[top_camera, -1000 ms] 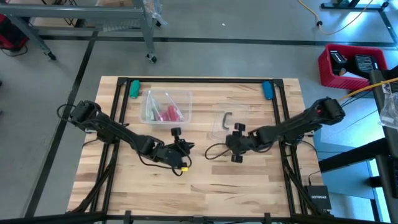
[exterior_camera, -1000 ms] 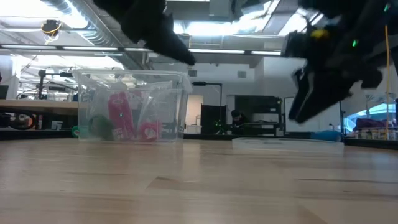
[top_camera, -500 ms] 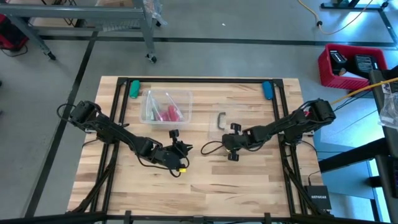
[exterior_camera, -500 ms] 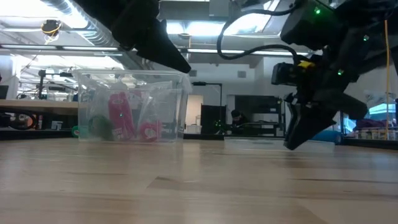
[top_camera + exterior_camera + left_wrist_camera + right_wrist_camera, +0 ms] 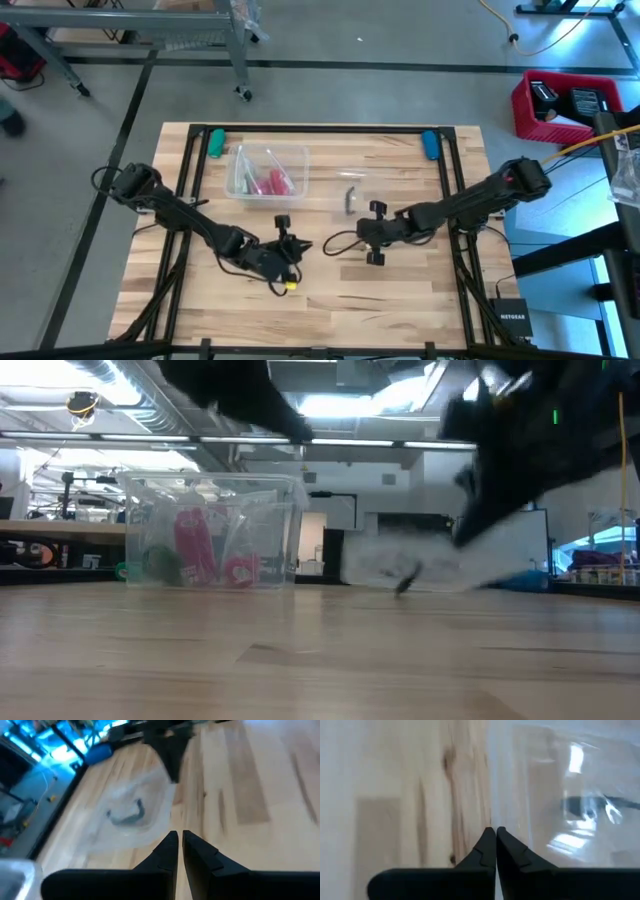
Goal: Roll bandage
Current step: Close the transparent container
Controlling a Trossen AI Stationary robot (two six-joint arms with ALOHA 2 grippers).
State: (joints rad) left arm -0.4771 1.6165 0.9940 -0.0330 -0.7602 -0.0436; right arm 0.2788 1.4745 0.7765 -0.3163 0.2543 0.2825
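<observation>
The red-pink bandage (image 5: pixel 270 183) lies rolled inside a clear plastic box (image 5: pixel 243 178) at the far left of the table, and it also shows through the box wall (image 5: pixel 190 545) in the low view. To the right of the box is a clear lid (image 5: pixel 350 195) with a dark handle. My right gripper (image 5: pixel 360 222) is shut on the lid's edge. My left gripper (image 5: pixel 303 246) hovers shut over bare wood nearer the front, holding nothing, and its fingers (image 5: pixel 178 837) point toward the lid (image 5: pixel 132 815). My right gripper pinches the clear lid's edge (image 5: pixel 492 815) between its two fingertips, slanting down from the table's right side. In the low view the lid (image 5: pixel 420 565) shows raised and tilted off the table on the held side. Whether its far side rests on the wood does not show.
A green clamp (image 5: pixel 216 142) and a blue clamp (image 5: pixel 430 144) sit at the table's far corners. A loose black cable (image 5: pixel 335 243) loops between the two grippers. Bare wood stretches along the near half of the table (image 5: pixel 400 300).
My right gripper has reached toward the table's left and shut on the lid's edge. The lid, flat on the table before, has slid a little toward the left and now tips up on the held side. My left gripper has drifted slightly toward the near edge.
</observation>
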